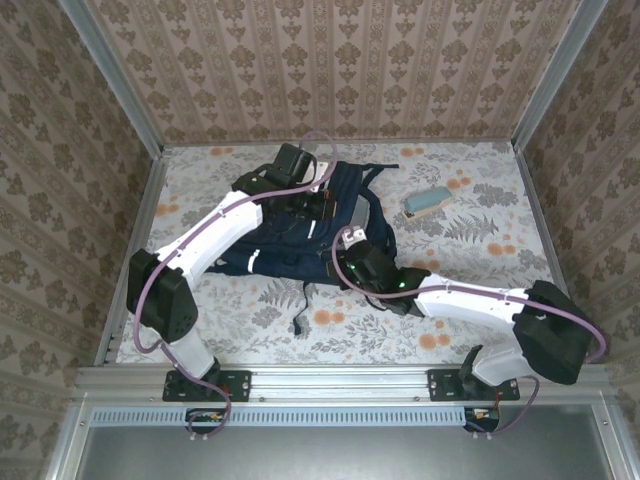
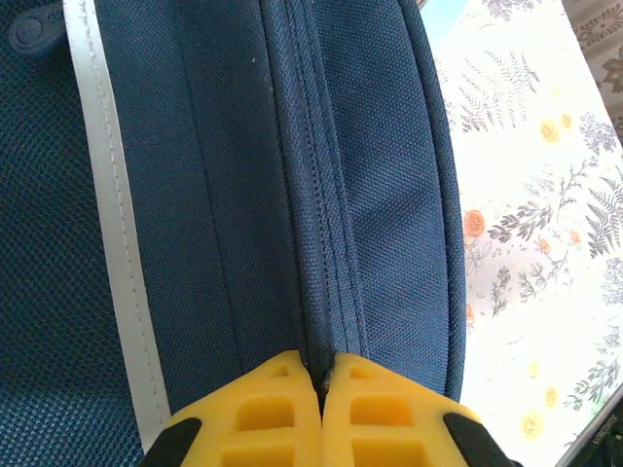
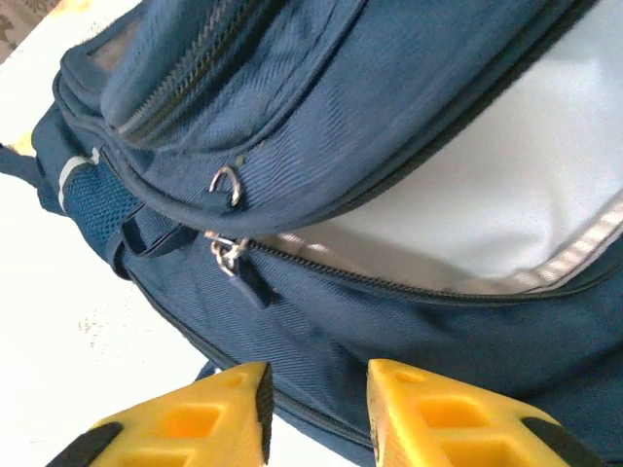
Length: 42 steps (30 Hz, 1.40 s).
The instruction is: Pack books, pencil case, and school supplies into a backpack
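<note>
The left gripper (image 2: 323,377) is clenched tight on the seam of the backpack (image 2: 389,195), cloth between its fingers uncertain; the backpack lies mid-way across the table (image 1: 470,240), half hidden from above beneath both grippers; the right gripper (image 3: 316,384) hangs released beside a zip pull (image 3: 237,265) made plain by its wrist camera; rightward, a teal oblong (image 1: 428,201) is too small to identify.

No readable text, brand or number anywhere. Backpack (image 2: 380,195) fabric, stripe and zip pulls are plain. The moulded patch (image 2: 34,29) at its corner is too blurred to read. Surface (image 1: 470,230) print is floral only.
</note>
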Each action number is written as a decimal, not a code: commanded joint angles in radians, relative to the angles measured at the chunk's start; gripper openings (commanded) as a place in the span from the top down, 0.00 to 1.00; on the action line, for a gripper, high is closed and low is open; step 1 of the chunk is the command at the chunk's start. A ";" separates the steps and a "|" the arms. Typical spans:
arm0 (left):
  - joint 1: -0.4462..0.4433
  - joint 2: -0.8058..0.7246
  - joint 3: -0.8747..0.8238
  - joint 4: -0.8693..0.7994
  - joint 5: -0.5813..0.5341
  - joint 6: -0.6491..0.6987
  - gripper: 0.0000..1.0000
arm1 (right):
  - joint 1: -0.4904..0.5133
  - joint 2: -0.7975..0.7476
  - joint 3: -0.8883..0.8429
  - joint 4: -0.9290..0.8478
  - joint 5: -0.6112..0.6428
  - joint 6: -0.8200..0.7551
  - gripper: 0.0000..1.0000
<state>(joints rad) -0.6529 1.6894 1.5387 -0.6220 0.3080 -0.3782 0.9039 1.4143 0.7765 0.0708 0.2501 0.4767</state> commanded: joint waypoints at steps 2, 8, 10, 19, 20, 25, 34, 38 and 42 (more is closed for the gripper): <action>0.006 -0.021 0.059 0.073 0.063 -0.005 1.00 | 0.008 0.057 0.054 0.035 -0.029 0.021 0.61; 0.006 -0.022 0.073 0.064 0.082 -0.017 1.00 | -0.022 0.129 0.082 0.142 -0.065 0.075 0.62; 0.006 -0.022 0.075 0.063 0.085 -0.018 1.00 | -0.032 0.142 0.083 0.171 -0.080 0.090 0.62; 0.007 -0.022 0.074 0.064 0.102 -0.025 1.00 | -0.053 0.187 0.114 0.199 -0.073 0.105 0.70; 0.007 -0.021 0.074 0.062 0.102 -0.025 1.00 | -0.053 0.188 0.115 0.201 -0.069 0.100 0.73; 0.007 -0.023 0.070 0.062 0.098 -0.023 1.00 | -0.053 0.186 0.118 0.198 -0.071 0.061 0.84; 0.012 -0.022 0.059 0.057 0.055 -0.004 1.00 | -0.054 0.103 0.076 0.107 -0.052 0.031 0.94; 0.015 -0.017 0.043 0.044 0.023 0.025 1.00 | -0.053 0.025 0.029 0.041 -0.018 0.029 0.95; 0.024 -0.013 0.008 0.045 0.026 0.042 1.00 | -0.056 -0.058 -0.029 -0.035 0.042 0.022 0.95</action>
<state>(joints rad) -0.6415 1.6894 1.5475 -0.6140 0.3386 -0.3882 0.8600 1.4235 0.7849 0.1383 0.1967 0.5190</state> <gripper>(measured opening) 0.048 0.059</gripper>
